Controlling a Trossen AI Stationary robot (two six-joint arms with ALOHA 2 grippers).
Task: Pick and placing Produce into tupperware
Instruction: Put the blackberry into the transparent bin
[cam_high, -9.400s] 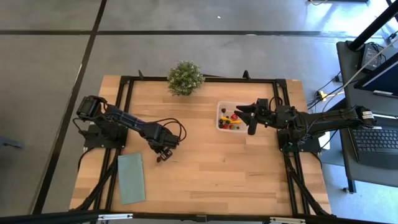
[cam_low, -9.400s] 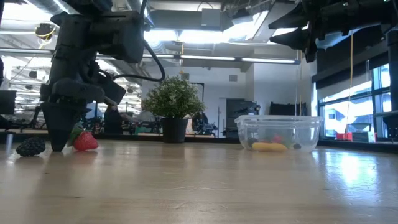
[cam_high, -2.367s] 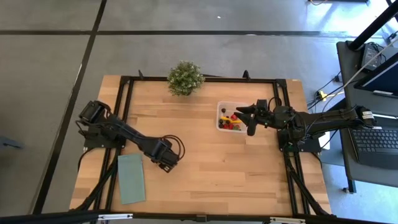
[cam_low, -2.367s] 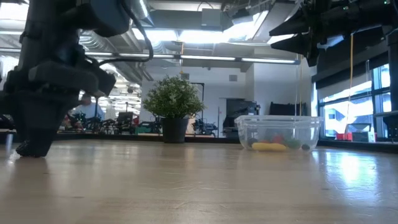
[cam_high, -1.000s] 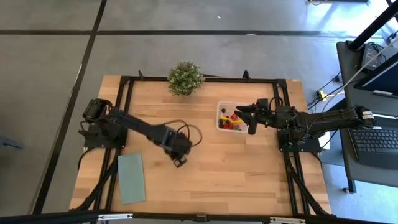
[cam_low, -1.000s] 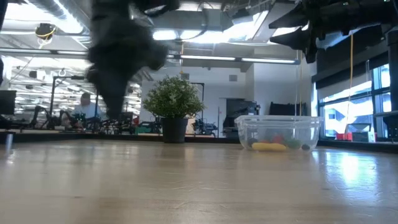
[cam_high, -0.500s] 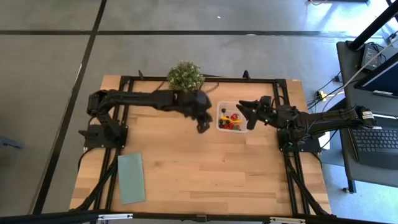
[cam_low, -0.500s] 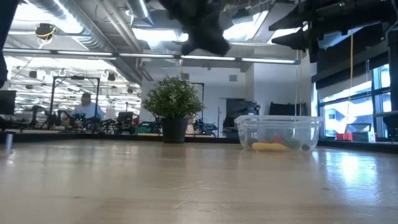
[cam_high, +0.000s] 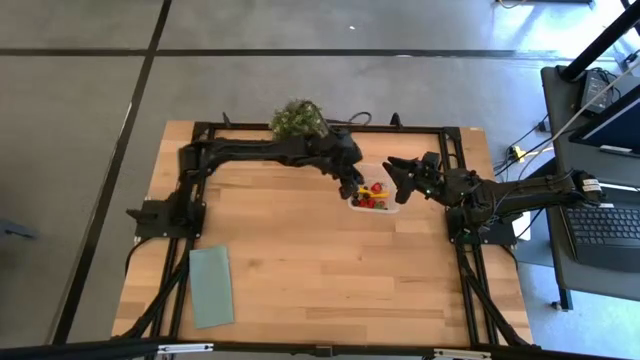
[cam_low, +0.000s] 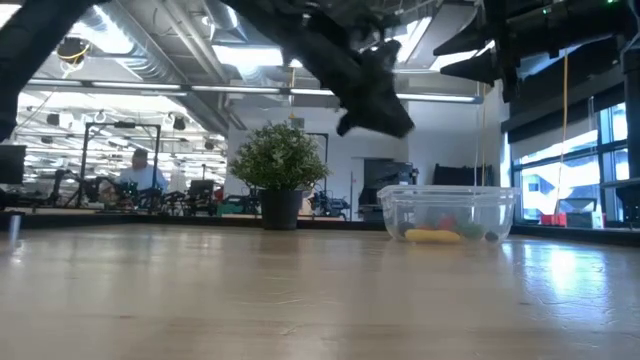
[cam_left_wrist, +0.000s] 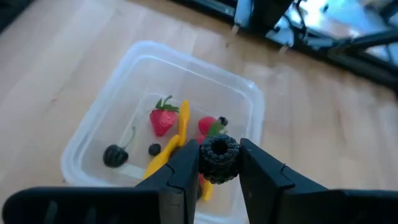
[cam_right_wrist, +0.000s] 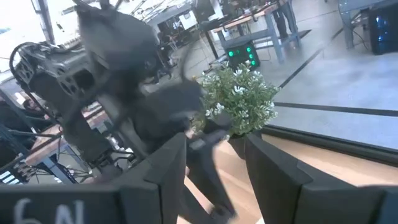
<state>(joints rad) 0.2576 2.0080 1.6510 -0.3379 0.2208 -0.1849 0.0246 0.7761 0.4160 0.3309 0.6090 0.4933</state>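
Left gripper swung from the table's left over the clear square plastic tupperware, fingers clamped on a dark bumpy berry. Release looked next. Right gripper waited spread apart beside the box.

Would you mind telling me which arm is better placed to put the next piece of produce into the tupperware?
The left. The left gripper is shut on a dark berry directly above the tupperware. The right gripper hovers open beside the box and holds nothing.
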